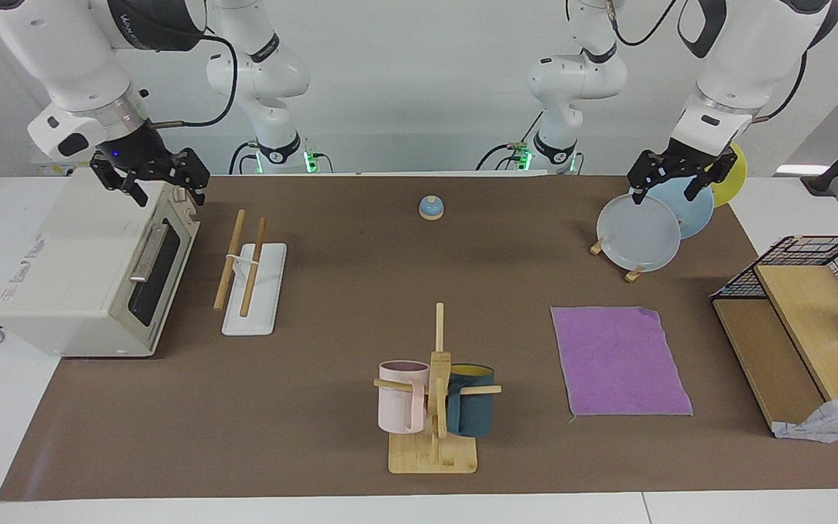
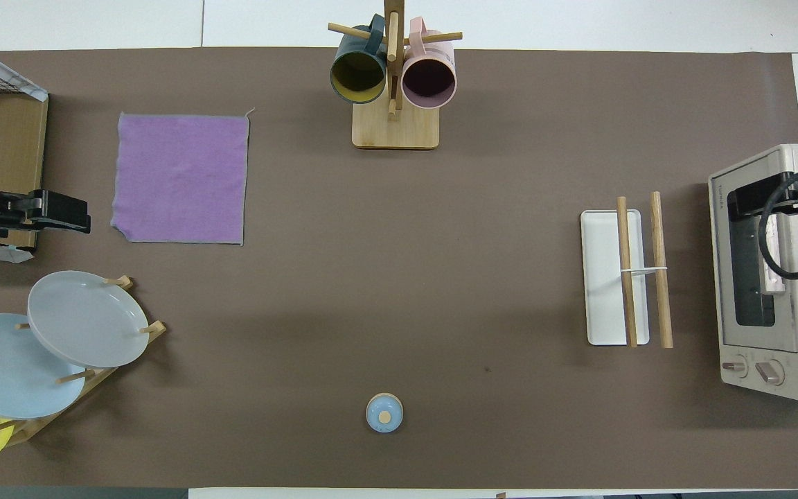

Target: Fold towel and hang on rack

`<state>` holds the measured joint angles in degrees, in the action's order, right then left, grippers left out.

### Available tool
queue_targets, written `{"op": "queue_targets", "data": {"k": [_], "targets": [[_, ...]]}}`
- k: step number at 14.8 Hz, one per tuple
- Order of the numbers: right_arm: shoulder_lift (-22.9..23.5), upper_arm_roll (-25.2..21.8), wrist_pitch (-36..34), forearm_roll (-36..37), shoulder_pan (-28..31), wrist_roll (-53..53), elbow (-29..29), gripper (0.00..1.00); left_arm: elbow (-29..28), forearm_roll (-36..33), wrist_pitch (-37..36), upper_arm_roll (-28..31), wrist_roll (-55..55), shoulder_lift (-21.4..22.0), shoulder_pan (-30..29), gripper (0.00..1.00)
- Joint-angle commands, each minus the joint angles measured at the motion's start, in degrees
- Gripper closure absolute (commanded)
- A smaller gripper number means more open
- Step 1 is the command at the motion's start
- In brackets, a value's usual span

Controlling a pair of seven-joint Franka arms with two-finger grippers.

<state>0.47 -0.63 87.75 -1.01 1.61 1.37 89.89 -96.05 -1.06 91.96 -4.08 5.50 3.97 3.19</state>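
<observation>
Towel point(image 1: 619, 362) flat, unfolded, well apart from bare rack point(image 1: 253, 280); nothing apparently begun. Left claw point(image 1: 670, 180) near plates, right claw point(image 1: 164, 180) over oven, both wide, empty.

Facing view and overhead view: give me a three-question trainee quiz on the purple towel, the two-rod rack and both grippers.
1. True or false: the purple terry towel lies flat and unfolded.
2. The white-based rack with two wooden rods stands beside: A) white toaster oven B) bamboo mug tree C) blue bell
3. Which gripper hangs near the plates?

Key: 1 true. 2 A. 3 the left gripper; the right gripper is over the oven. Both open, empty.
</observation>
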Motion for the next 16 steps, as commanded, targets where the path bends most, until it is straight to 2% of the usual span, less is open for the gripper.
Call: {"op": "queue_targets", "data": {"k": [1,12,16], "targets": [[-0.9,0.4,0.3,0.0,0.1,0.5,0.7,0.0,-0.9,-0.5,-1.3,0.0,-0.5,1.2,0.0,0.0],[-1.2,0.6,-0.3,-0.8,-0.2,0.4,1.3,0.0,-0.9,-0.5,-1.1,0.0,0.0,1.3,-0.4,0.0],[-1.7,0.5,-2.0,-0.9,-0.3,0.2,2.0,0.0,-1.4,-0.5,-4.9,-0.2,0.2,2.4,0.6,0.0]]}}
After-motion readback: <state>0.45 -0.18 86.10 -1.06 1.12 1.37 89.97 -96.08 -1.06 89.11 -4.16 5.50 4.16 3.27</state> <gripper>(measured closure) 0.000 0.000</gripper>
